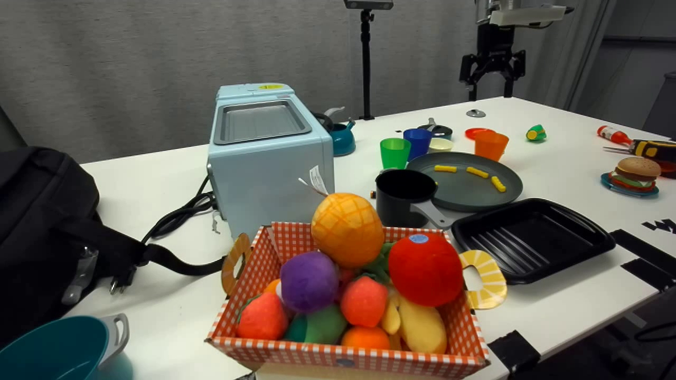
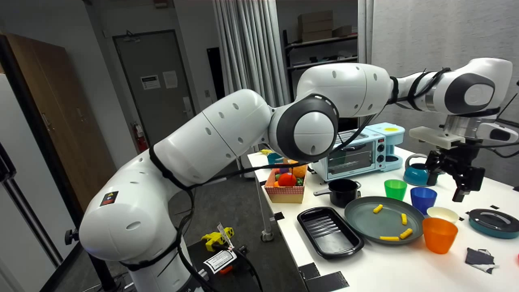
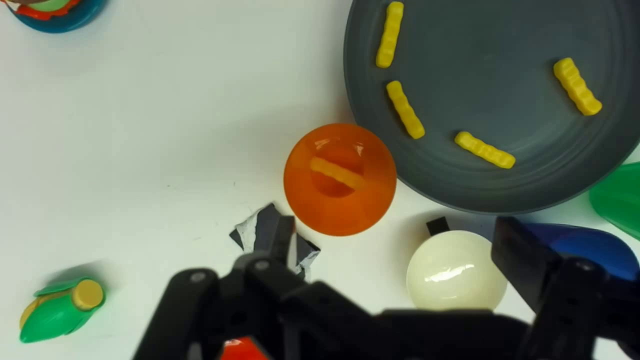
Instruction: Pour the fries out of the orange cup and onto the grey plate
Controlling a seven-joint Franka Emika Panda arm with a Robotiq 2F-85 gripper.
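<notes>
The orange cup [image 3: 340, 215] stands upright on the table right beside the grey plate [image 3: 480, 75]. One yellow fry [image 3: 336, 172] lies inside the cup. Several other fries [image 3: 405, 110] lie spread on the plate. The cup also shows in both exterior views [image 1: 490, 146] [image 2: 440, 237], as does the plate [image 1: 465, 187] [image 2: 365, 215]. My gripper [image 3: 395, 227] is open and empty, its fingers pointing down above the table. In the wrist view the cup lies beyond the fingertips. The gripper also shows in both exterior views [image 1: 490, 97] [image 2: 445, 190], holding nothing.
A cream bowl [image 3: 456, 272], blue cup [image 2: 423, 198] and green cup [image 2: 395, 189] stand close by the plate. The black ridged tray [image 1: 533, 237] and a black pot [image 1: 404, 198] sit on its other sides. A toy corn [image 3: 62, 310] and a burger [image 1: 634, 174] lie farther off.
</notes>
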